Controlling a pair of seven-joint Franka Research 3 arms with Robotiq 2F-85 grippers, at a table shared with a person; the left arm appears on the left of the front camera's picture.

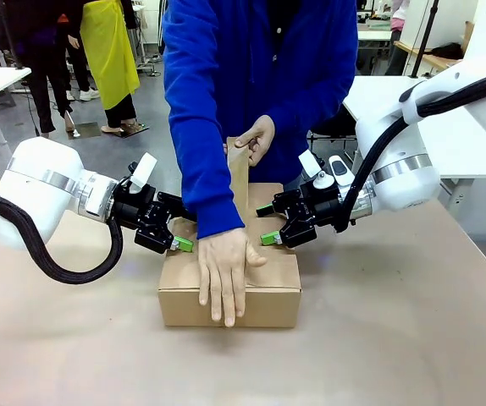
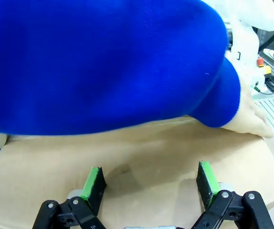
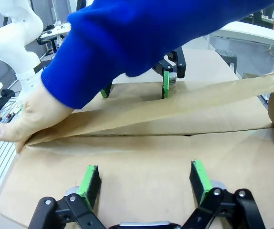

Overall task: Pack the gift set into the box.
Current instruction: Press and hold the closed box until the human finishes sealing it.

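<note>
Box: the brown cardboard box (image 1: 229, 292) is sitting on the table (image 1: 395, 338), near the middle and on the side nearest the person; its top flaps are lying closed, with the seam between them showing in the right wrist view (image 3: 142, 135).
Tape: a strip of brown tape (image 1: 240, 182) is running from the person's raised hand down to the top of the box; in the right wrist view it (image 3: 175, 107) is stretching along the seam.
Person's hands: one hand (image 1: 224, 275) is lying flat on the box top, fingers hanging over the box's near front edge, pressing the tape end down; the other hand (image 1: 258, 139) is holding the tape up above the far side of the box.
Sleeve: a blue sleeve (image 2: 103, 62) is crossing above the box top in the left wrist view.
Left claw: the left claw (image 1: 178, 237) is at the box's left side, its fingers spread apart and pinching nothing; its green pads (image 2: 93, 183) are hovering just over the box flap (image 2: 142, 157).
Right claw: the right claw (image 1: 267, 224) is at the box's right side, fingers likewise spread and holding nothing; its pads (image 3: 200, 177) are sitting just above the near flap (image 3: 142, 176).
Gift set: with the flaps closed, I cannot tell whether it is lying inside the box.
</note>
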